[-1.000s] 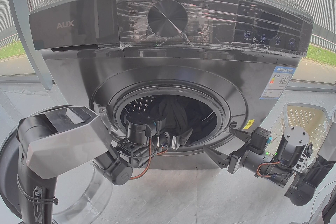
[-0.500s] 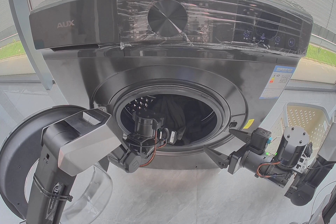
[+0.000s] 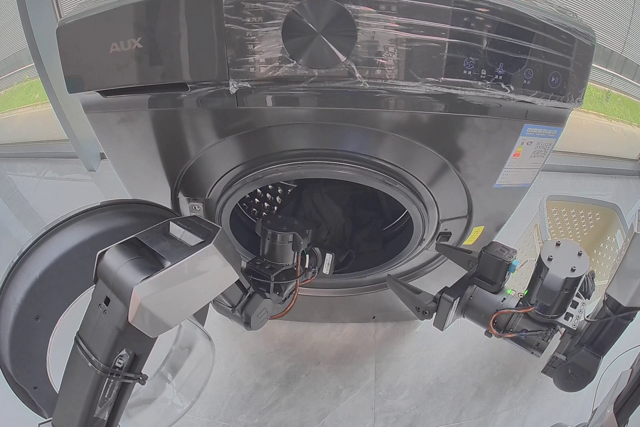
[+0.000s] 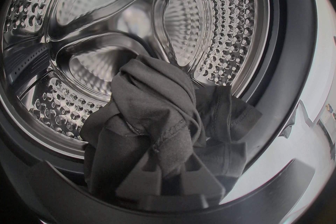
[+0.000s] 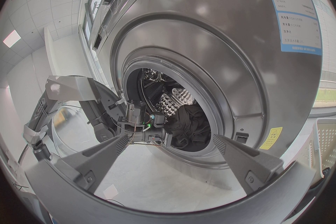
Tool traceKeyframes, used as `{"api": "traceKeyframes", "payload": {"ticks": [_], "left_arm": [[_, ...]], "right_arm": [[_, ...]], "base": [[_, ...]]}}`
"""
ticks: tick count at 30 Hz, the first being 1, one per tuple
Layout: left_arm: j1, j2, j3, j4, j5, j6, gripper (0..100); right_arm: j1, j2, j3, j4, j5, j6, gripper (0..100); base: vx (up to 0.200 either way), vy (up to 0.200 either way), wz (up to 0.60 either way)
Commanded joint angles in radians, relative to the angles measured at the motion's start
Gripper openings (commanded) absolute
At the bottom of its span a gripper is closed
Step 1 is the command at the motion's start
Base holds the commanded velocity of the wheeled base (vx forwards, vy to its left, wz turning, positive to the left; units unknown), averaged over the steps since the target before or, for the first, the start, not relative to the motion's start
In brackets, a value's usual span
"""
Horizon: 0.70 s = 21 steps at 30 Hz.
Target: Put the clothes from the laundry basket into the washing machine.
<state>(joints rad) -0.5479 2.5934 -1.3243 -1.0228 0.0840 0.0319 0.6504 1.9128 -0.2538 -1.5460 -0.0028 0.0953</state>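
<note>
At the lower centre of the head view, the left gripper (image 4: 170,174) was seen inside the open drum (image 4: 217,18) of the washing machine (image 3: 153,135), its fingers closed narrowly on the dark clothes (image 4: 150,112) heaped at the drum's front. The right gripper (image 3: 415,264) was held at lower right, fingers spread wide, near the laundry basket (image 3: 581,201).

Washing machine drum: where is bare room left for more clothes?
Free: the back and side walls of the shiny perforated steel drum, behind the dark grey clothes. Crowded: the front rim, where the left gripper grips them.
</note>
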Motion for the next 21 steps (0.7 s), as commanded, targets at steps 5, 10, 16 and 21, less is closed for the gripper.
{"api": "traceKeyframes", "payload": {"ticks": [5,10,16,21], "left_arm": [[0.003,0.037,-0.182,-0.06,0.033,-0.015,0],[0.028,0.057,-0.299,-0.066,0.063,-0.033,0],[0.052,0.073,-0.382,-0.066,0.071,-0.033,0],[0.057,0.099,-0.441,-0.066,0.085,-0.03,0]], "right_arm": [[0.003,-0.004,-0.004,0.0,0.001,0.0,100],[0.008,-0.004,-0.004,0.0,0.0,0.0,100],[0.008,-0.004,-0.002,0.0,0.0,0.0,100],[0.009,-0.004,-0.004,0.0,0.001,0.0,100]], "base": [[0.0,0.0,0.0],[0.0,0.0,0.0],[0.0,0.0,0.0],[0.0,0.0,0.0]]}}
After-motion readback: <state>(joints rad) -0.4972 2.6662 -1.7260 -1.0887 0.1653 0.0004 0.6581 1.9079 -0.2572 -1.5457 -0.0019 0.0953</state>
